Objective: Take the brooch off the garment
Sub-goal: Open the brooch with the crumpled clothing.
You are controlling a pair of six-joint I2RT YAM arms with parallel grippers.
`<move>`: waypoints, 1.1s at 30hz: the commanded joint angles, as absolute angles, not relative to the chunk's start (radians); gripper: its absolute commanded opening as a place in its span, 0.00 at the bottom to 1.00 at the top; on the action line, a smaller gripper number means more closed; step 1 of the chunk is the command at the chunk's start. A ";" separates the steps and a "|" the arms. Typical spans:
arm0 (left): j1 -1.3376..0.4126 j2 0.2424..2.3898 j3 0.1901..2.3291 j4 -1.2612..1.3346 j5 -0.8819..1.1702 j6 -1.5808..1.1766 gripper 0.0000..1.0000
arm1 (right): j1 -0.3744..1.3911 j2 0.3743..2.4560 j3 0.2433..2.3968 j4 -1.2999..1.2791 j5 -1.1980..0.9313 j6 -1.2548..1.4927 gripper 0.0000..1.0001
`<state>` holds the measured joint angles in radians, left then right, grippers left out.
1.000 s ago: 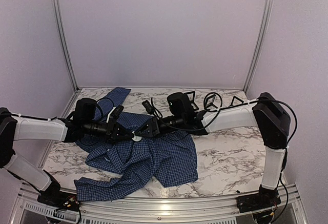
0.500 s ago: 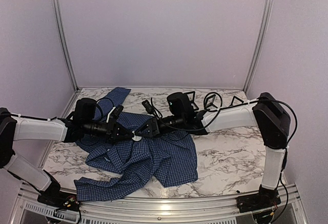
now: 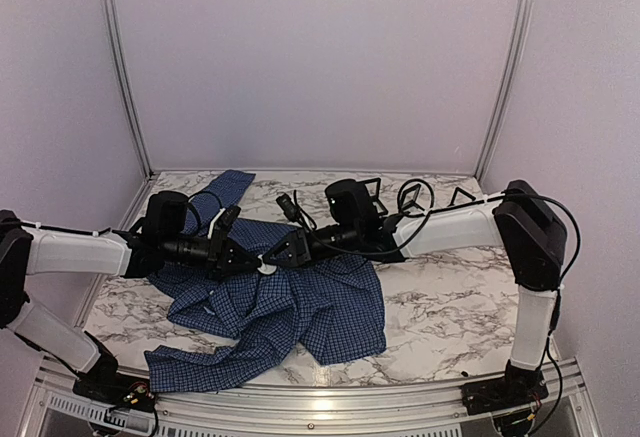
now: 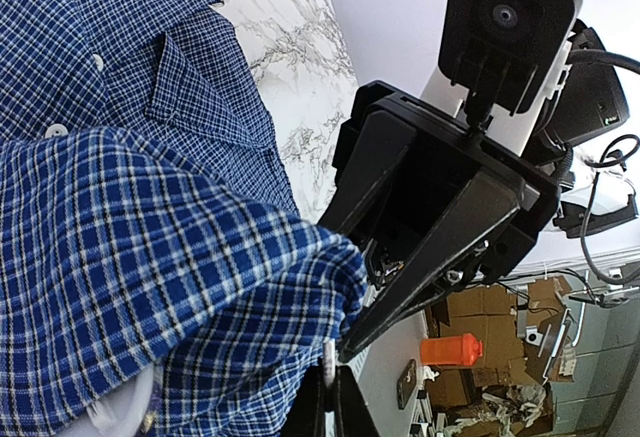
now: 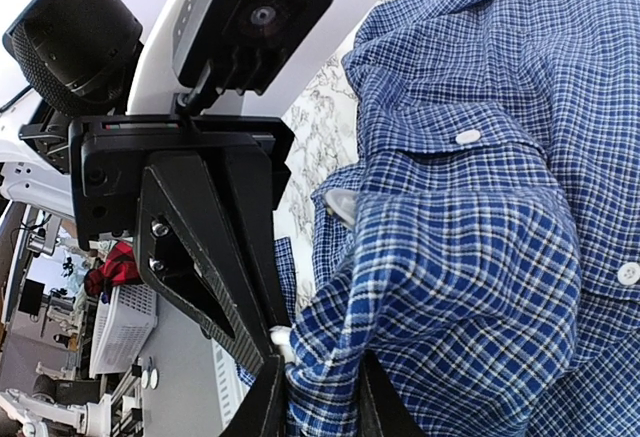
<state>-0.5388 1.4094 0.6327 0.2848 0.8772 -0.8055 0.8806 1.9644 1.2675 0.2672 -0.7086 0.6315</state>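
Observation:
The garment [image 3: 300, 307], a dark blue checked shirt, lies crumpled on the marble table, and a fold of it is lifted between both arms. My right gripper [image 5: 318, 402] is shut on that fold [image 5: 400, 357], with fabric filling the gap between its fingers. My left gripper [image 4: 335, 407] faces it tip to tip and is shut on a thin pale piece [image 4: 324, 360] at the fold's edge. In the top view the left gripper [image 3: 250, 257] and right gripper [image 3: 278, 255] nearly touch over the shirt. Pale buttons [image 5: 467, 137] show. The brooch is hidden.
Black wire frames [image 3: 370, 189] stand at the back of the table [image 3: 450, 297], behind the right arm. A sleeve [image 3: 225, 189] trails toward the back left. Aluminium posts [image 3: 120, 67] and lilac walls close in the table's sides.
Both arms stay where they were. The right jaws have drawn slightly closer on the fold.

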 commanded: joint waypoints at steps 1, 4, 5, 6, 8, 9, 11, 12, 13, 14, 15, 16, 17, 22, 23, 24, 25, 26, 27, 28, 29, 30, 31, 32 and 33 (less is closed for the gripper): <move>-0.546 1.381 0.634 0.358 0.889 -0.816 0.00 | 0.886 1.972 1.316 0.206 -0.662 0.595 0.22; -0.548 1.381 0.634 0.363 0.890 -0.821 0.00 | 0.889 1.973 1.323 0.193 -0.653 0.588 0.22; -0.548 1.381 0.634 0.364 0.889 -0.823 0.00 | 0.890 1.974 1.326 0.186 -0.649 0.581 0.22; -0.548 1.381 0.634 0.365 0.888 -0.824 0.00 | 0.892 1.975 1.328 0.180 -0.644 0.578 0.22; -0.548 1.379 0.634 0.369 0.887 -0.828 0.00 | 0.896 1.976 1.333 0.173 -0.639 0.572 0.21; -0.548 1.379 0.634 0.371 0.888 -0.830 0.00 | 0.897 1.977 1.335 0.169 -0.636 0.570 0.21; -0.548 1.380 0.635 0.372 0.887 -0.834 0.00 | 0.899 1.976 1.336 0.163 -0.632 0.566 0.21; -0.548 1.381 0.635 0.375 0.886 -0.837 0.00 | 0.899 1.976 1.337 0.161 -0.631 0.564 0.21; -0.548 1.381 0.635 0.377 0.886 -0.839 0.00 | 0.900 1.976 1.338 0.159 -0.628 0.561 0.21; -0.548 1.381 0.635 0.379 0.887 -0.842 0.00 | 0.901 1.976 1.339 0.154 -0.626 0.559 0.21; -0.548 1.381 0.635 0.383 0.887 -0.846 0.00 | 0.901 1.977 1.340 0.150 -0.623 0.555 0.20; -0.548 1.382 0.634 0.387 0.886 -0.848 0.00 | 0.902 1.976 1.341 0.146 -0.622 0.552 0.20; -0.548 1.382 0.634 0.388 0.886 -0.850 0.00 | 0.903 1.974 1.341 0.143 -0.620 0.549 0.20; -0.548 1.384 0.635 0.390 0.885 -0.855 0.00 | 0.907 1.974 1.344 0.133 -0.610 0.540 0.19; -0.548 1.384 0.635 0.390 0.885 -0.855 0.00 | 0.908 1.973 1.345 0.132 -0.608 0.538 0.19; -0.548 1.384 0.635 0.389 0.885 -0.856 0.00 | 0.909 1.972 1.345 0.130 -0.606 0.536 0.19; -0.548 1.384 0.636 0.390 0.886 -0.857 0.00 | 0.910 1.971 1.345 0.126 -0.604 0.533 0.19; -0.548 1.384 0.637 0.390 0.886 -0.856 0.00 | 0.910 1.971 1.347 0.124 -0.603 0.531 0.19; -0.548 1.384 0.637 0.389 0.886 -0.857 0.00 | 0.911 1.971 1.347 0.122 -0.602 0.529 0.18; -0.547 1.384 0.637 0.391 0.887 -0.858 0.00 | 0.912 1.971 1.348 0.119 -0.600 0.527 0.18; -0.547 1.384 0.637 0.391 0.887 -0.860 0.00 | 0.913 1.971 1.350 0.115 -0.598 0.523 0.18; -0.546 1.385 0.638 0.391 0.886 -0.859 0.00 | 0.913 1.971 1.352 0.113 -0.595 0.520 0.18; -0.547 1.385 0.638 0.390 0.886 -0.859 0.00 | 0.913 1.971 1.353 0.111 -0.595 0.519 0.18; -0.547 1.386 0.638 0.391 0.888 -0.859 0.00 | 0.914 1.970 1.354 0.109 -0.595 0.517 0.18; -0.548 1.387 0.638 0.388 0.887 -0.857 0.00 | 0.914 1.970 1.355 0.108 -0.595 0.515 0.18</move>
